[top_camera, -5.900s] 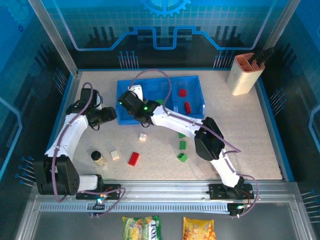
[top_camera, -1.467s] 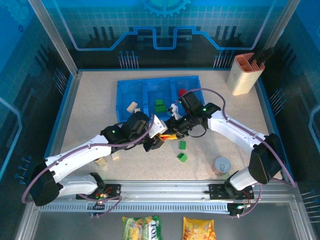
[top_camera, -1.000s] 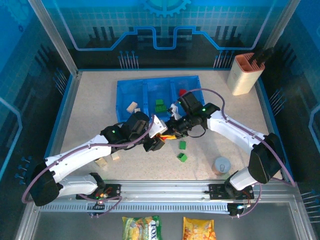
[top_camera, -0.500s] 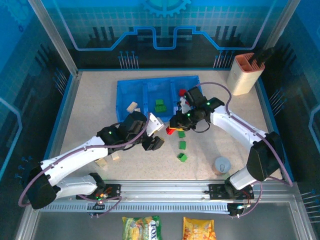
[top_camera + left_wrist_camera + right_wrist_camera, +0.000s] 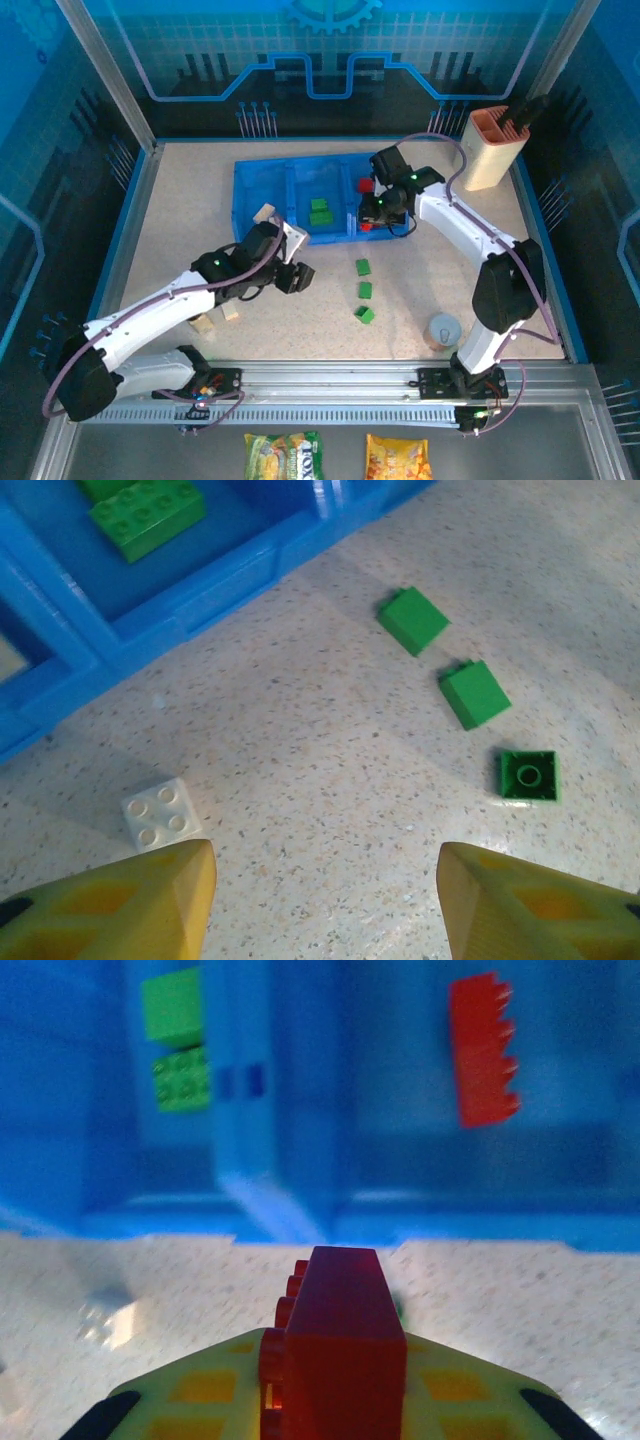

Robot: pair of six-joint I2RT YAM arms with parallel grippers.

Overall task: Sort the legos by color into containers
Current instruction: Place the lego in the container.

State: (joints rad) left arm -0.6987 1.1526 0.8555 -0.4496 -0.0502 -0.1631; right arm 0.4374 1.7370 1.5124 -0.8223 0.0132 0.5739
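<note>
A red brick (image 5: 335, 1340) is clamped lengthwise in the right gripper (image 5: 335, 1395), the tray's red compartment (image 5: 580, 1090) lying just ahead, slightly right of the jaws; the left gripper (image 5: 320, 895) is spread, empty.

Red lego (image 5: 335, 1340) held; three green legos (image 5: 474, 694) loose.

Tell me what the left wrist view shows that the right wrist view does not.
Left wrist view: three loose green bricks on the table, below the open left gripper. Right wrist view: a red brick clamped in the right gripper, another red brick in the blue tray. Both: that tray with green bricks inside.
</note>
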